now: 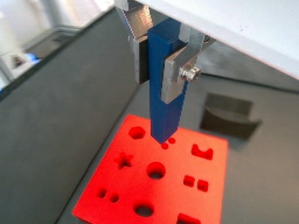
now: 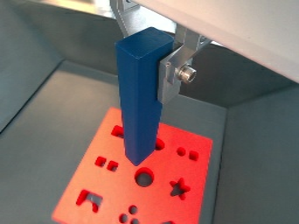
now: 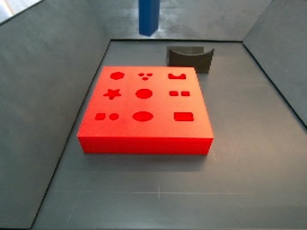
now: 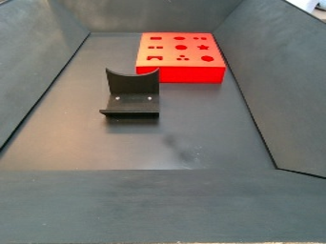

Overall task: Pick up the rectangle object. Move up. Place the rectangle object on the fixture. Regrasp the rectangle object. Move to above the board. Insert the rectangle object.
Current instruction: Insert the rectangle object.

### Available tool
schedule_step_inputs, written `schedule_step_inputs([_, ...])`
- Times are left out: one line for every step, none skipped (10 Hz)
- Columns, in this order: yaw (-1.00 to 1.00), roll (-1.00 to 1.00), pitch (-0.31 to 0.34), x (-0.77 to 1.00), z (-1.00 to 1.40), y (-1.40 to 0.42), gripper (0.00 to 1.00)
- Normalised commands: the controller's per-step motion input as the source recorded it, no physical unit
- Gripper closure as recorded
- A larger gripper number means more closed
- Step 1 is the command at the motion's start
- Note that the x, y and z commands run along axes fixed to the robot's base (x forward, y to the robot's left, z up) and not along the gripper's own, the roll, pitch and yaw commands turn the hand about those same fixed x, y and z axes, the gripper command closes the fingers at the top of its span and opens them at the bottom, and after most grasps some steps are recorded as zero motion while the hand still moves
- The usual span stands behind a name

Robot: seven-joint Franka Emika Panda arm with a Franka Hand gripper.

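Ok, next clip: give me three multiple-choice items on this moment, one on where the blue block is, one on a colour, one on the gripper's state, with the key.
1. Where is the rectangle object?
A. Lying on the floor
B. Held upright in the air above the board
C. Resting on the fixture

2. What colour is the board?
A. Bright red-orange
B. Green
C. White

3. What is the gripper doing?
A. Open and holding nothing
B. Shut on the fixture
C. Shut on the rectangle object

Key: 1 B, both wrist views show the block hanging upright over the board's cutouts, and a side view shows its lower end clear of the board. 2 A, the slab is red-orange in every view. 3 C, in both wrist views the silver fingers clamp the block's upper part, and the fixture stands bare on the floor.
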Motion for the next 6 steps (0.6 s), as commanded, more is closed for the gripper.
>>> schedule_step_inputs([-0.94,-0.04,-0.210,-0.05,-0.55,-0.15,1.00])
schedule_step_inputs([-0.95,-0.04,-0.206,-0.05,-0.53,-0.14,1.00])
schedule_step_inputs([-0.96,-0.01,-0.217,-0.06,-0.59,-0.15,1.00])
schedule_step_inputs([-0.97,-0.01,-0.219,-0.06,-0.58,-0.14,1.00])
schedule_step_inputs([-0.97,-0.01,-0.206,-0.05,-0.56,-0.15,1.00])
schedule_step_inputs([-0.96,-0.02,-0.190,-0.04,-0.53,-0.14,1.00])
